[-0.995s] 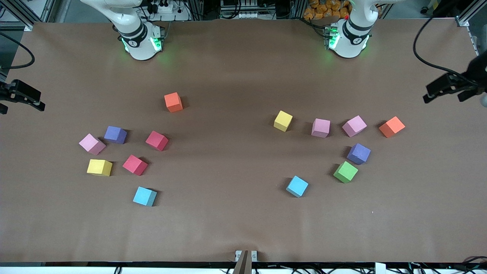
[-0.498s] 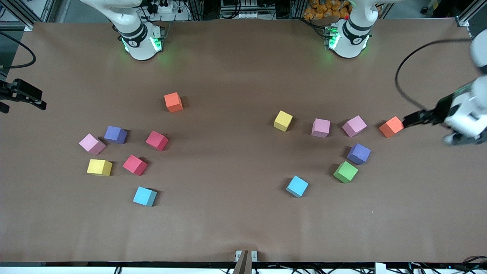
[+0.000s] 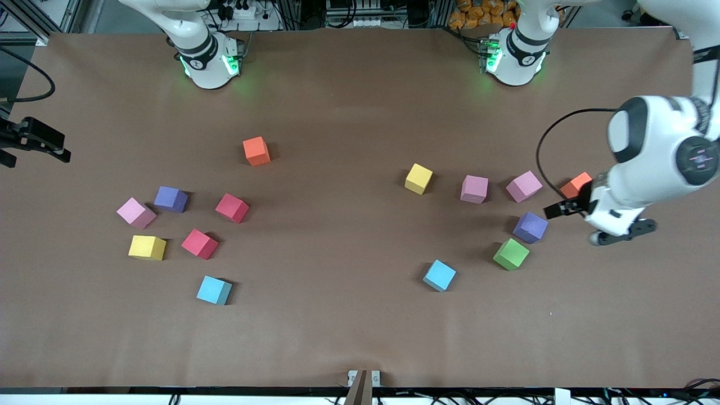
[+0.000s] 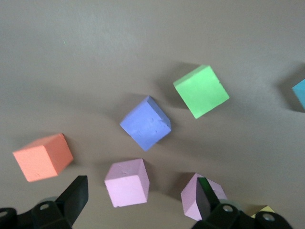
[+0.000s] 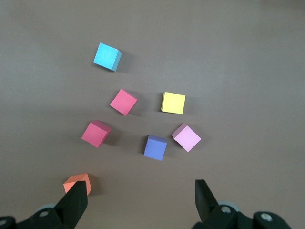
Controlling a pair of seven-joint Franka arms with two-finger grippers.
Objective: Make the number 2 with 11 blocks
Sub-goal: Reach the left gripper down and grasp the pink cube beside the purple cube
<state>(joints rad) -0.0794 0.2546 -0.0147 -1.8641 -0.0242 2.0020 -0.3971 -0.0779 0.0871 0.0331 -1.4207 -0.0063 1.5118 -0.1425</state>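
Blocks [image 3: 474, 188] scattered, orange cubes [image 3: 256, 151] seemingly among them

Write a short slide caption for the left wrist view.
Open left gripper above a purple block, a green block and two pink blocks.

Blocks [image 3: 474, 188] lie scattered flat in two separate clusters. Toward the right arm's end: pink, purple, yellow, light blue, two red. Toward the left arm's end: yellow, two pink, purple, green, light blue.

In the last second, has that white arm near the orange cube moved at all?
Yes. The left gripper has swung in from the table's edge toward the middle, passing the orange cube, and now hangs beside the purple cube, fingers open.
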